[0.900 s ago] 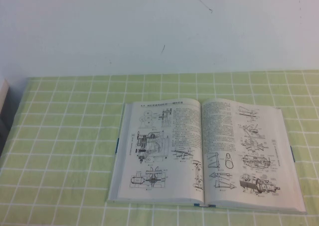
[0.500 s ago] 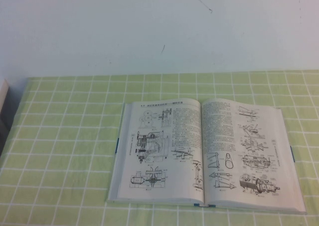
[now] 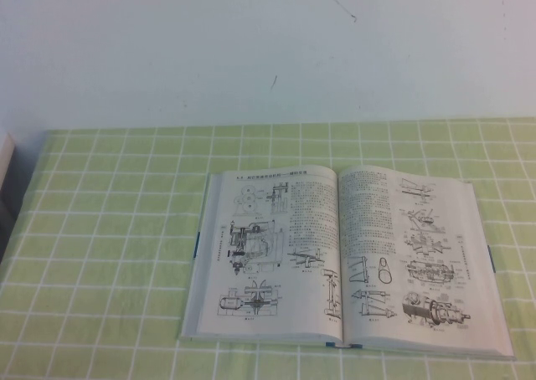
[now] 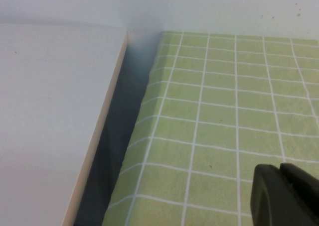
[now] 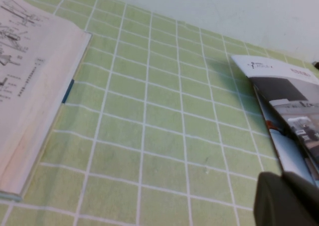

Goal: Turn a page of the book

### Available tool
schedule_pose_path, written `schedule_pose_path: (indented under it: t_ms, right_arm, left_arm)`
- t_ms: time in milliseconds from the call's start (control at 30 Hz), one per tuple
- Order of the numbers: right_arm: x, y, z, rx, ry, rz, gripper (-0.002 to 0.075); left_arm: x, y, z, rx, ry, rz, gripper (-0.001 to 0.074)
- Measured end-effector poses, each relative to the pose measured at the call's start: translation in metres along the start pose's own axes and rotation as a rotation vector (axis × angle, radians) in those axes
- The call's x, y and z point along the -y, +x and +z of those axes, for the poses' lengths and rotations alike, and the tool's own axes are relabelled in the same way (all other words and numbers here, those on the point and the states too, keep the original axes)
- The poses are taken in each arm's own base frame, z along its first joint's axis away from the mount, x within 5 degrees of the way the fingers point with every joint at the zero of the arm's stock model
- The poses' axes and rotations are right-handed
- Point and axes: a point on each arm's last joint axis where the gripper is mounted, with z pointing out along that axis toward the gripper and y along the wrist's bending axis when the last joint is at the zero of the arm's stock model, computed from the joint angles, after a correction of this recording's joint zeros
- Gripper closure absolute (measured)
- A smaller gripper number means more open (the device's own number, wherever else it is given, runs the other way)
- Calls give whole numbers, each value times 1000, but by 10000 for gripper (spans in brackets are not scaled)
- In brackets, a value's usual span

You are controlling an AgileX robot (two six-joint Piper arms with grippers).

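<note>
Book [image 3: 339, 259] lies open and flat on the table [image 3: 109, 229], which carries a green checked cloth, toward the right of centre in the high view. Both exposed leaves show dense text and black mechanical drawings; thin blue cover edges show at the outer sides. The page [image 3: 410, 259] on the right rests flat, untouched. Neither arm appears in the high view. Left gripper [image 4: 284, 196] shows only as a dark tip in its wrist view, above bare cloth beside a white board [image 4: 50, 116]; whether its fingers are wide or narrow cannot be told. Right gripper [image 5: 286, 201] likewise shows only a dark tip, above cloth between the book's right edge and a printed brochure [image 5: 284, 106]; finger state cannot be told.
</note>
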Motion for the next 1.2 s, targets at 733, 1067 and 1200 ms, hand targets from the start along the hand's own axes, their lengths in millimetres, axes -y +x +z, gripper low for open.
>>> schedule_pose_path:
  t_ms: [733,1067,1200]
  right_arm:
    - [-10,-23,-3,208,-214,842,731]
    - [-11,-23,-3,208,-222,845,731]
    - [-11,-23,-3,206,-223,818,731]
  left_arm:
    - [11,-16,-2,121,185,-744,738]
    - [10,-19,-3,158,198,-864,738]
    - [6,-23,-3,213,182,-886,738]
